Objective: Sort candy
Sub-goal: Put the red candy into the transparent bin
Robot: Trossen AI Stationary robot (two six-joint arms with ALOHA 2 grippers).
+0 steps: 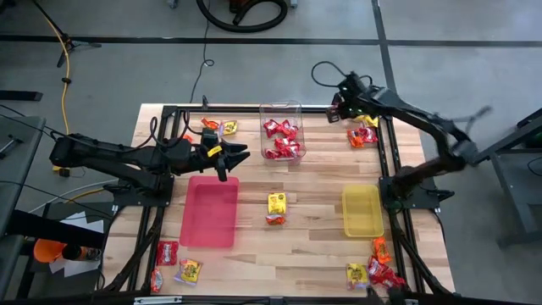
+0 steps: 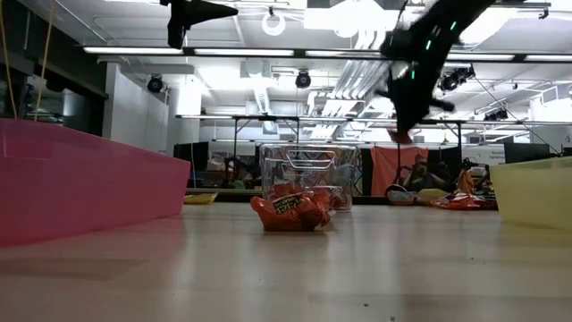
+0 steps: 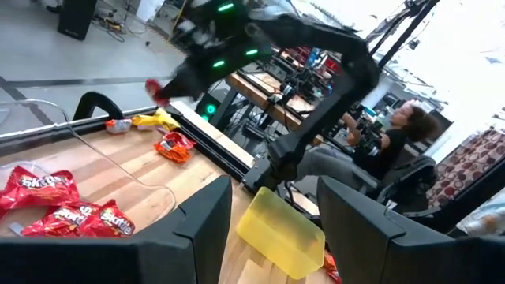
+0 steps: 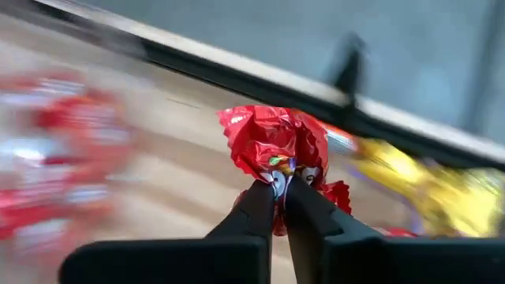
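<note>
My right gripper (image 4: 282,183) is over the table's far right corner (image 1: 337,108), shut on a red candy packet (image 4: 272,142) held well above the wood (image 2: 399,136). Below it lies a pile of red, orange and yellow candy (image 1: 362,134). My left gripper (image 1: 233,156) hangs open and holds nothing, above the far edge of the pink tray (image 1: 209,210). The clear tub (image 1: 282,131) at the far middle holds red packets. A yellow tray (image 1: 362,210) lies on the right. Two packets (image 1: 277,206) lie between the trays. My right gripper pinches the crumpled red wrapper (image 4: 286,167) between its two fingertips. The fingers slant downward. The packet bunches up just past the tips and is lifted clear of the table.
More candy lies at the far left (image 1: 218,127), near left (image 1: 174,263) and near right (image 1: 377,269). A black frame (image 1: 389,161) runs along the table's edges. A person (image 3: 394,138) sits in the room beyond the table.
</note>
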